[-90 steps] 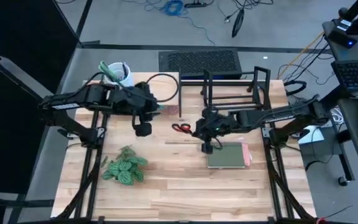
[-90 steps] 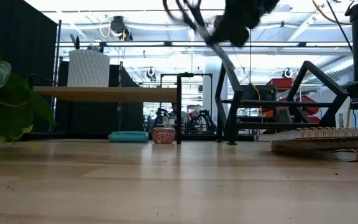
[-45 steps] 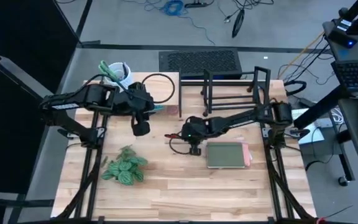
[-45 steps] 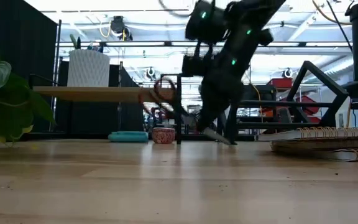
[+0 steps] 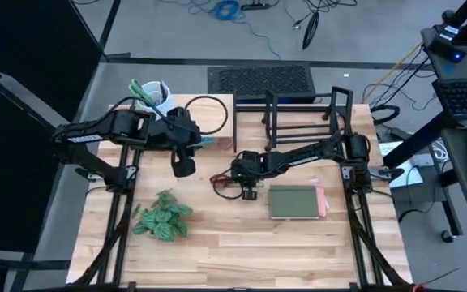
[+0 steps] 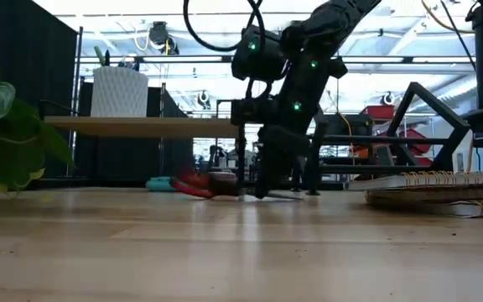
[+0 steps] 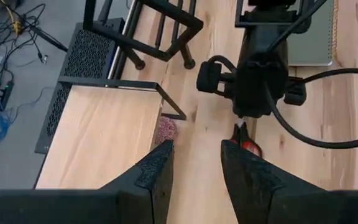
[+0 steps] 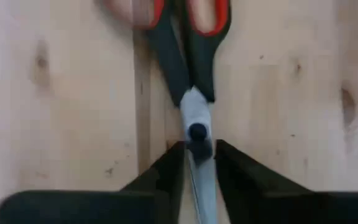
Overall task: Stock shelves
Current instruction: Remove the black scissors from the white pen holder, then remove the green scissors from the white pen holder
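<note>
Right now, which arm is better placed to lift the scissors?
The right. Its end effector is down at the table with the fingers closed around the scissors blades. The left end effector hangs open, apart.

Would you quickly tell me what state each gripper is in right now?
Left gripper: open, empty, hovering beside the pale-wood riser shelf.
Right gripper: shut on the red-handled scissors, low at the table.

My right arm reaches across the middle of the table, its right gripper (image 5: 245,180) pointed down at the tabletop, fingers (image 8: 166,168) closed in tight. My left arm waits farther back, left gripper (image 5: 185,166) parted, fingers (image 7: 157,171) apart.
</note>
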Robot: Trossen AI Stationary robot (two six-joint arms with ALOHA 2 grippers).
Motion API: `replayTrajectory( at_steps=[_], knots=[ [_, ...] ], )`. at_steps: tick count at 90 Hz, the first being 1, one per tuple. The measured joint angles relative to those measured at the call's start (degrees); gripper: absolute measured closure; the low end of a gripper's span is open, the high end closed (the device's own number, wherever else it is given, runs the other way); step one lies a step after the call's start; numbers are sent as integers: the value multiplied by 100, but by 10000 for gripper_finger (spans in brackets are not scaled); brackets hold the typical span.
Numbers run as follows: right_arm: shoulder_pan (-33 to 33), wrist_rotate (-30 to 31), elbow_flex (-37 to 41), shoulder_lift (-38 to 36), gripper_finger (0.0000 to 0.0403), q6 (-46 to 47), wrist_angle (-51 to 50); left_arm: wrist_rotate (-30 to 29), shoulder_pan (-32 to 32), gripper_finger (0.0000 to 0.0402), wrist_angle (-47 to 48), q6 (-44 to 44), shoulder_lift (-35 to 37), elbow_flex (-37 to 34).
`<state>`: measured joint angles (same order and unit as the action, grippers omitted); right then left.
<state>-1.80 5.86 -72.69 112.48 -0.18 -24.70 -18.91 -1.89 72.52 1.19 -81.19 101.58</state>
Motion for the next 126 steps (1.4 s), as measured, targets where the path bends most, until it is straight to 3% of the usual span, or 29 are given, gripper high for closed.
replayTrajectory(
  at_steps=[17,31,52,64,78,100,126],
  knots=[
    [0,-170,0,-963,231,308,-849,-128,-2,281,1,63,0,0],
    [0,-144,143,-1890,198,515,-791,-946,67,281,4,304,0,0],
    [0,-135,1491,-2657,188,639,1432,-2064,561,281,396,1118,38,0],
    [0,-137,2260,-2694,188,959,2794,-2815,814,281,1155,2187,279,0],
    [0,-136,2625,-2635,188,1132,3482,-3815,1092,281,1534,3558,621,4],
    [2,-137,2627,-2635,188,952,3718,-3510,2081,281,1710,4363,713,4],
    [203,-144,2627,-2635,188,704,3671,-2699,3425,281,1700,4311,570,2]
  ],
)
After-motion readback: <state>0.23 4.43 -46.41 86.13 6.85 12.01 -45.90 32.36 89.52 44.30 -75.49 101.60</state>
